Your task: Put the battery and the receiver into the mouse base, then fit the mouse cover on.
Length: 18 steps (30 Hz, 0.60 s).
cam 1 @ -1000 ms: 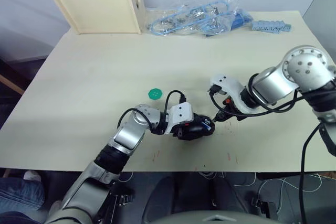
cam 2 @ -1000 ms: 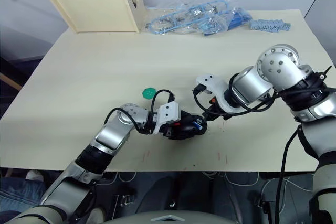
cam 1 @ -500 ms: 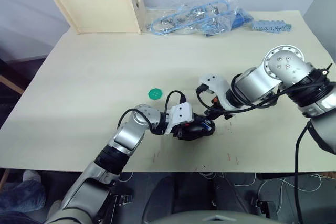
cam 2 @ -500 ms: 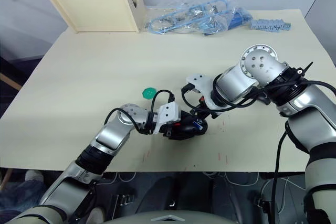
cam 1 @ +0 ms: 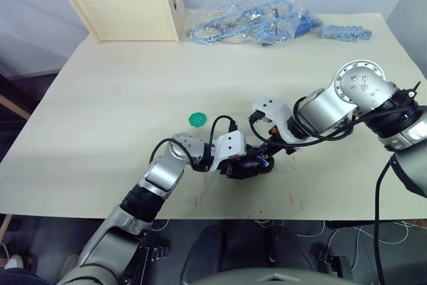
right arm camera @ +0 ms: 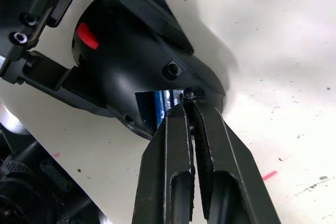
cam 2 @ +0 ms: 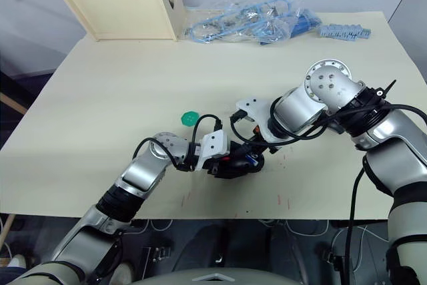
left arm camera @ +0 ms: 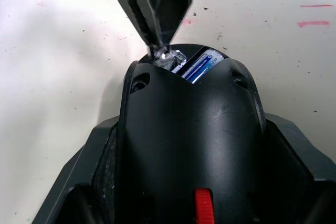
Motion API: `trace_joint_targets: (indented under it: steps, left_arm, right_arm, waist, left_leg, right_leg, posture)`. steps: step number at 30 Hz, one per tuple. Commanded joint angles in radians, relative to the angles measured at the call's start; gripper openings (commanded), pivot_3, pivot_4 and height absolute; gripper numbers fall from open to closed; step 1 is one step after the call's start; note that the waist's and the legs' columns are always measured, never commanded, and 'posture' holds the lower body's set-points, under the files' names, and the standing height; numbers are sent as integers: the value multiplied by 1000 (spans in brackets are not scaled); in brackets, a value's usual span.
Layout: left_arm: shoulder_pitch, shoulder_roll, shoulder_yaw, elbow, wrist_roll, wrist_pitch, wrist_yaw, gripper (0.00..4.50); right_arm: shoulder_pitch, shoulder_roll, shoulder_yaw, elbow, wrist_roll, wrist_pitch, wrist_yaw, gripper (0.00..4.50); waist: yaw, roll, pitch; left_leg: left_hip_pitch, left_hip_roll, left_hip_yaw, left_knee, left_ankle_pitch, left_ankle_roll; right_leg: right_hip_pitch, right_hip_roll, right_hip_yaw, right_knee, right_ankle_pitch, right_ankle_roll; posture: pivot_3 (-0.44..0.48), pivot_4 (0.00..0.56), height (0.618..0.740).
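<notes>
The black mouse base (cam 1: 255, 162) with its red patch (left arm camera: 203, 205) lies near the table's front edge, and my left gripper (cam 1: 241, 165) is shut on its sides. The silver-and-blue battery (left arm camera: 202, 64) lies inside the open compartment at the base's far end. My right gripper (cam 1: 268, 153) comes in from the right, its fingers (right arm camera: 178, 145) shut on a small silvery piece, the receiver (left arm camera: 167, 56). That piece touches the compartment's rim beside the battery. The mouse cover is out of view.
A green round disc (cam 1: 196, 119) lies just behind my left arm. A wooden rack stands at the back left. A clear bag of blue parts (cam 1: 247, 21) and a blue strip (cam 1: 343, 33) lie at the back.
My right gripper has moved left, bringing its tips from just off the mouse base onto the compartment's rim. The left gripper and the base have stayed put.
</notes>
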Motion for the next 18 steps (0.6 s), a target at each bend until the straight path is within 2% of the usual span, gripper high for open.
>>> trace_joint_targets:
  steps: [1, 18]
  left_arm:
    - [30, 9, -56, 49, 59, 21, 12, 2950]
    - [21, 15, -66, 52, 67, 33, 7, 2950]
  right_arm:
    - [15, -23, 9, -41, 15, -6, 5, 0]
    - [37, -17, 43, -68, 15, -35, -53, 0]
  waist:
    - [0, 0, 0]
    - [-1, 2, -2]
  left_leg:
    - [0, 0, 0, 0, 0, 0]
    - [0, 0, -1, 0, 0, 0]
  right_leg:
    - [0, 0, 0, 0, 0, 0]
    - [0, 0, -1, -1, 0, 0]
  posture:
    - [0, 150, 740]
    - [0, 150, 740]
